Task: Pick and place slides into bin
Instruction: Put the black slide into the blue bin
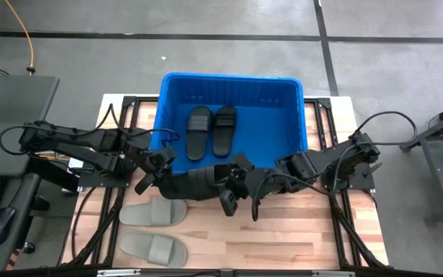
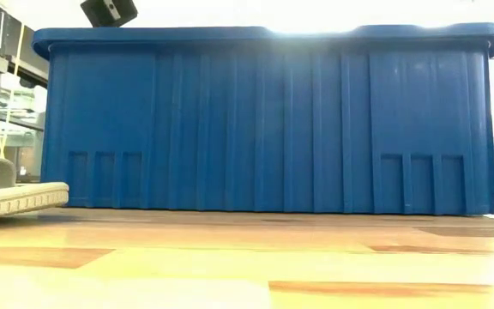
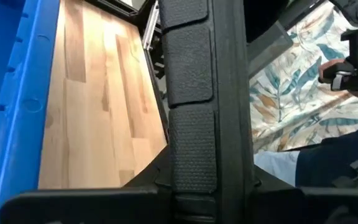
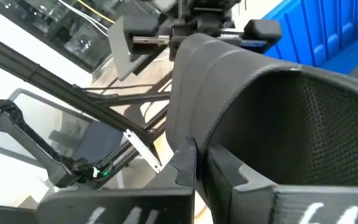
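We see the left pincer and right pincer each clamping one black slide beside the bin.

Left arm reaches in from the desk's left edge, claw clamped on one end of a black slide. Right arm reaches in from the right edge, claw clamped on the slide's other end.

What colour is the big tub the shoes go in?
Bright blue. The tub shows best in the high view from above.
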Tool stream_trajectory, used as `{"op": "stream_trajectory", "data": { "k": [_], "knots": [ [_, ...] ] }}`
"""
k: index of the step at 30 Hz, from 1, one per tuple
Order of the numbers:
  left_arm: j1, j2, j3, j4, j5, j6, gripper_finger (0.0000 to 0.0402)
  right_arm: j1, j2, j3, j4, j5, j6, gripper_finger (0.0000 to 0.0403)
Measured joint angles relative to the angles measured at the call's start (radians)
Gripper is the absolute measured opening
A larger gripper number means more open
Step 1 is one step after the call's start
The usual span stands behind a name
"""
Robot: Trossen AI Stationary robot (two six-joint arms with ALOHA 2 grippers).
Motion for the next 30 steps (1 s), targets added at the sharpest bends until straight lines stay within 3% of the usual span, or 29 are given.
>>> {"op": "stream_trajectory", "data": {
  "k": [7, 16, 21, 30],
  "knots": [
    [-0.001, -0.002, -0.001, 0.024, -0.002, -0.012, 0.0047, 0.001, -0.002, 0.000, -0.002, 0.039, 0.009, 0.0022],
    [-0.001, -0.064, -0.002, -0.033, -0.002, -0.018, 0.0047, 0.083, -0.009, 0.000, -0.085, 0.198, 0.072, 0.0096],
    [-0.001, -0.109, -0.002, -0.087, -0.028, -0.007, 0.0047, 0.164, -0.016, 0.000, -0.208, 0.335, 0.213, 0.0131],
    [0.000, -0.192, 0.000, 0.010, -0.148, -0.042, 0.0047, 0.287, -0.012, 0.000, -0.310, 0.575, 0.453, 0.0161]
  ]
}}
